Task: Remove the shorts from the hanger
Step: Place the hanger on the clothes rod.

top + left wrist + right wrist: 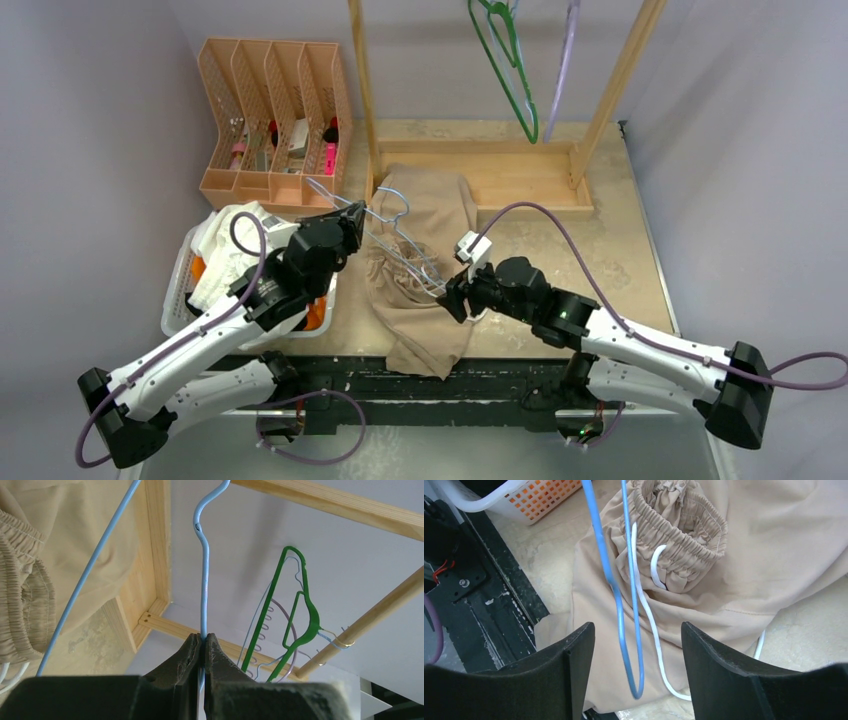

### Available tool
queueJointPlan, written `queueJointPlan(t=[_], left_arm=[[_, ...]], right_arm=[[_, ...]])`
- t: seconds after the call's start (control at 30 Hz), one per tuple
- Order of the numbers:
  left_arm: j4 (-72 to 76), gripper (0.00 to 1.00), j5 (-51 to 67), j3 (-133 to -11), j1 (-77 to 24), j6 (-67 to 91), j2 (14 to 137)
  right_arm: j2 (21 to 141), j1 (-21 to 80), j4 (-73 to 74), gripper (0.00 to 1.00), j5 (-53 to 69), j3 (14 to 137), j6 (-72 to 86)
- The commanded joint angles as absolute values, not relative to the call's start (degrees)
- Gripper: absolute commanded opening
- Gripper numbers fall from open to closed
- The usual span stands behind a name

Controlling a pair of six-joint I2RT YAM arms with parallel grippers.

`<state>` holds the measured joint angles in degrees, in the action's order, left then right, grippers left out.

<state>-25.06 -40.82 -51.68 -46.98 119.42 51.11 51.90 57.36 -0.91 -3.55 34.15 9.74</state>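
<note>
The beige shorts (420, 270) lie crumpled on the table, waistband up; they also show in the right wrist view (749, 555) with a white drawstring (649, 620). A light blue wire hanger (400, 245) slants across them. My left gripper (352, 213) is shut on the hanger's wire (202, 580) near its hook. My right gripper (452, 295) is open, and the hanger's low end loop (624, 630) hangs between its fingers without touching them. White shorts (235, 245) and orange shorts (316, 312) lie in the basket. The black shorts are hidden.
A white basket (175, 300) stands at the left under my left arm. A wooden rack (520, 185) at the back holds a green hanger (510, 70) and a purple one (565, 60). An orange file organiser (270, 110) stands back left.
</note>
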Motion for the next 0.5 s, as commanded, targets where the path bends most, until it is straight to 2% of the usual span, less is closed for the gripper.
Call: queueJointPlan(t=[0.0, 0.23, 0.33, 0.47], left_arm=[[-21.0, 0.00, -39.6, -52.4, -46.7, 134.9, 49.9], [-18.7, 0.00, -38.1, -51.1, -46.8, 136.3, 49.2], [-19.3, 0.00, -38.1, -50.7, -46.8, 136.7, 48.8], [-18.4, 0.00, -38.6, -49.0, -46.8, 137.8, 47.6]], right_arm=[[53.0, 57.5, -6.4, 0.63, -2.4, 34.1, 5.8], [53.9, 57.5, -6.9, 0.47, -2.9, 34.1, 5.4], [53.0, 57.6, -7.0, 0.35, -4.1, 33.6, 5.6], [51.0, 57.5, -6.7, 0.08, -6.0, 33.2, 6.1]])
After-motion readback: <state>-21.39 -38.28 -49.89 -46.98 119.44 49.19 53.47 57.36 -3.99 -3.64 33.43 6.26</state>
